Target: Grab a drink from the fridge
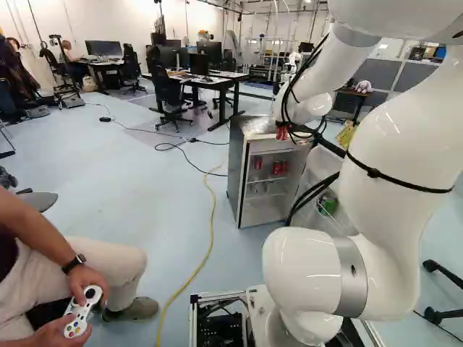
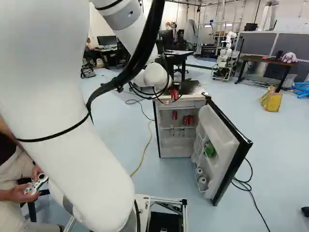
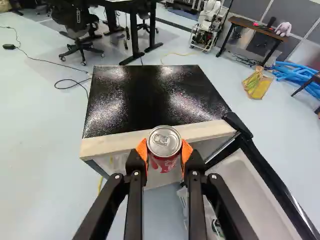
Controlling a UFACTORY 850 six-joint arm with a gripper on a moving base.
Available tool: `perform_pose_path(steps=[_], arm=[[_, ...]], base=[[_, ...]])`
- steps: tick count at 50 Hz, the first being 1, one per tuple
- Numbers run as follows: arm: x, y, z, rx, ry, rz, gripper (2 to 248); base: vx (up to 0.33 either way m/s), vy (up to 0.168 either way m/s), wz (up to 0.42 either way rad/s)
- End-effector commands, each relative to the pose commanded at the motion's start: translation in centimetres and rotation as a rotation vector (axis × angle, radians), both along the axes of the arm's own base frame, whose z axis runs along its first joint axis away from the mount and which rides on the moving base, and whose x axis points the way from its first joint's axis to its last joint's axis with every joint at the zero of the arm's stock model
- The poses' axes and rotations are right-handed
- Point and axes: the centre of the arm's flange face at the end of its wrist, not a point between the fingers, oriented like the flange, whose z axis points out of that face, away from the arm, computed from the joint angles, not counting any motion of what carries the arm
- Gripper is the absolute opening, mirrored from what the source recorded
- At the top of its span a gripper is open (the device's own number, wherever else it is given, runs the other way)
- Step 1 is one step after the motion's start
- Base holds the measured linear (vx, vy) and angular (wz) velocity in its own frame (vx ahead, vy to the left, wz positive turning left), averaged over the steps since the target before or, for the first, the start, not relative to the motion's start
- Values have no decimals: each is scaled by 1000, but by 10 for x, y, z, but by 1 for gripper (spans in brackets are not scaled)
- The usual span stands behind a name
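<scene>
Wrist view: claw [image 2: 174, 91] clamped on red can [image 3: 164, 144], near fridge [image 3: 155, 100] front edge; door [image 3: 242, 185] open.

White lettering [image 3: 168, 165] ran over the red can [image 3: 164, 150] by the fridge's [image 3: 150, 100] near edge, and a small pale mark [image 3: 78, 15] sat on a chair [image 3: 72, 26] at the far left; neither could be read.

1 white arm [image 1: 405, 148] bent, reaching ahead, gripper [image 2: 175, 92] closed on its load.
Arm rises from base joint [image 1: 300, 322], wrist [image 2: 157, 76] out front; 2 black fingers [image 3: 135, 172] stand parted, orange pads [image 3: 186, 151] pressing in from 2 sides.
</scene>
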Motion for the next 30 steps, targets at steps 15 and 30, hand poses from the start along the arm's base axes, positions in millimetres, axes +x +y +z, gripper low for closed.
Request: perform_pose_path(steps=[15,30], arm=[[12,-1,0,-1,-2,6,87],[24,-2,0,-1,-4,11,87]], base=[[0,0,0],[0,0,0]])
